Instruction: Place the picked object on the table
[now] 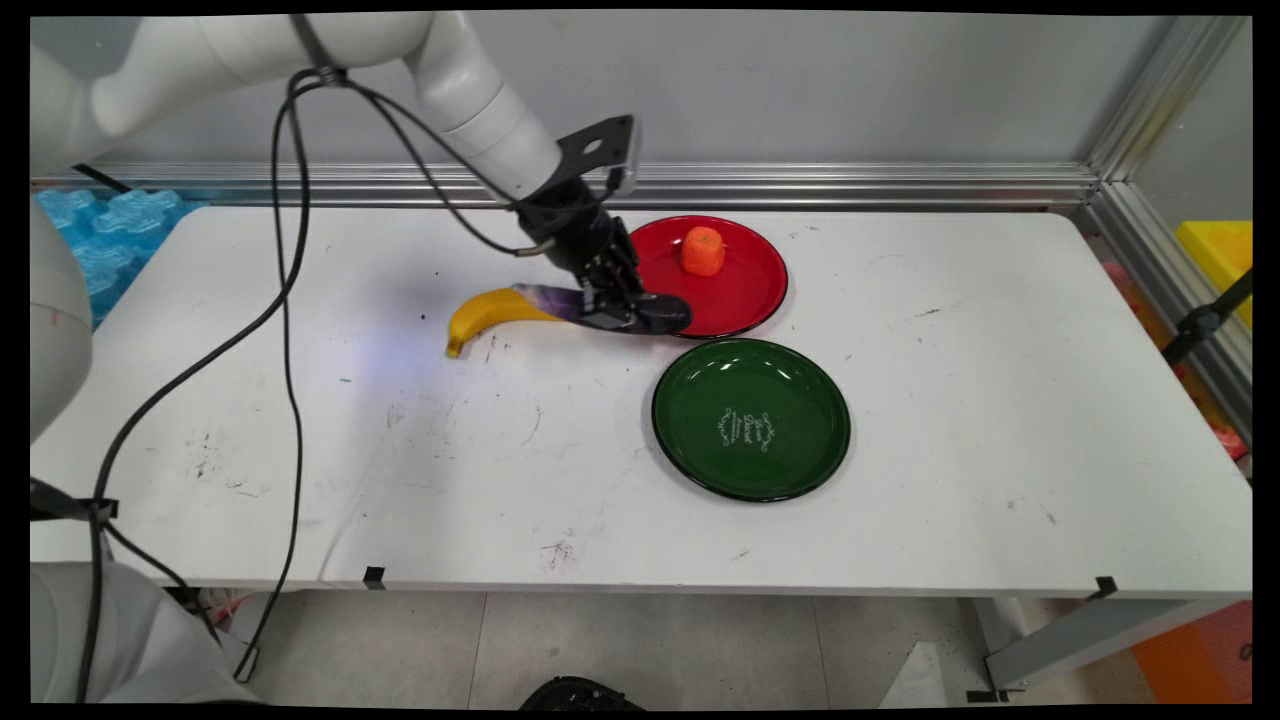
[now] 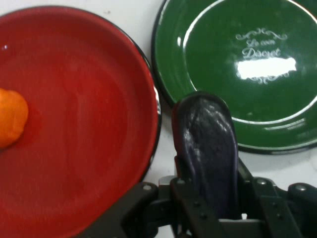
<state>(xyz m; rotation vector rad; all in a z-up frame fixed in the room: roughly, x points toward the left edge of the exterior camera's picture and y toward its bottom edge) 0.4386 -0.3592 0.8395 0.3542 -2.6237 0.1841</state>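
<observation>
- Black two-finger pincer (image 1: 612, 303) clamped across a dark purple, glossy eggplant (image 1: 640, 310), low over the white table (image 1: 400, 450).
- Eggplant's rounded end juts past the fingers, at the near edge of the round red plate (image 1: 750, 290).
- Orange, lumpy carrot-like piece (image 1: 703, 250) lies on the red plate, beyond the pincer.
- Round green plate with pale lettering (image 1: 751, 418) sits just nearer than the eggplant's tip.
- Main view only: curved yellow banana (image 1: 485, 312) left of the pincer, meeting the eggplant's stem end.
- Hand view only: fingers (image 2: 185, 198) pressing both flanks of the eggplant.
</observation>
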